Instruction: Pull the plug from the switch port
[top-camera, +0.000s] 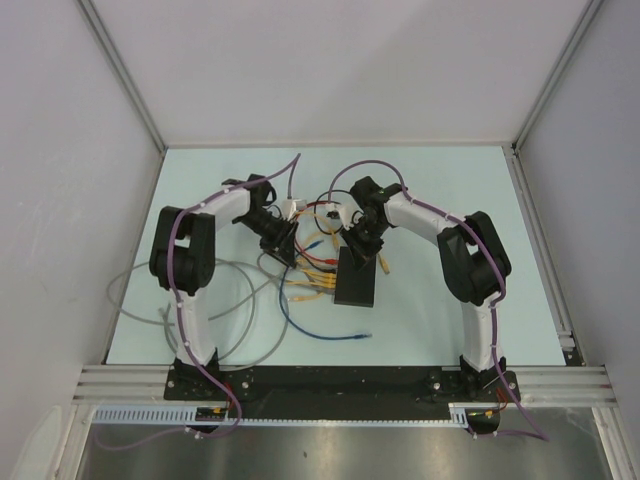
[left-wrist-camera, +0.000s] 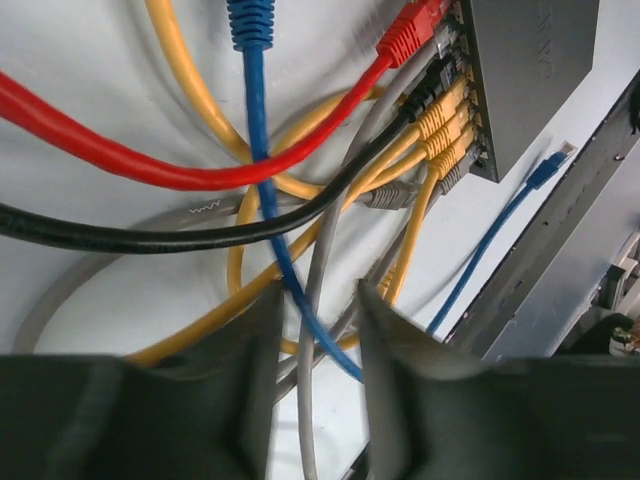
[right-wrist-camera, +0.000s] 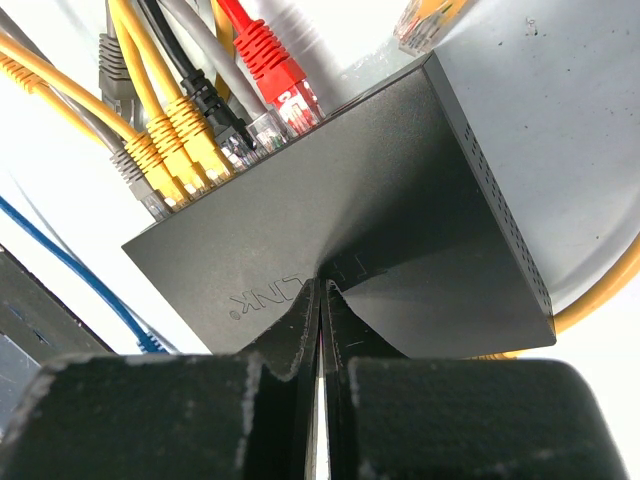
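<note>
The switch (top-camera: 356, 282) is a flat black box on the table's middle, with several plugs in its left edge. In the right wrist view the switch (right-wrist-camera: 400, 220) holds a red plug (right-wrist-camera: 272, 62), a black plug (right-wrist-camera: 208, 100), yellow plugs (right-wrist-camera: 190, 150) and two grey ones. My right gripper (right-wrist-camera: 322, 290) is shut and empty, its tips resting on the switch's top. My left gripper (left-wrist-camera: 320, 320) is open, low over the cable tangle left of the switch (left-wrist-camera: 530, 70), with a blue cable (left-wrist-camera: 300, 310) and a grey cable between its fingers. The red plug (left-wrist-camera: 410, 35) sits at the row's far end.
Grey cables (top-camera: 140, 290) loop out to the left of the left arm. A loose blue cable end (top-camera: 362, 337) lies in front of the switch. A loose yellow plug (top-camera: 384, 265) lies at the switch's right. The black base rail (top-camera: 330, 380) runs along the near edge.
</note>
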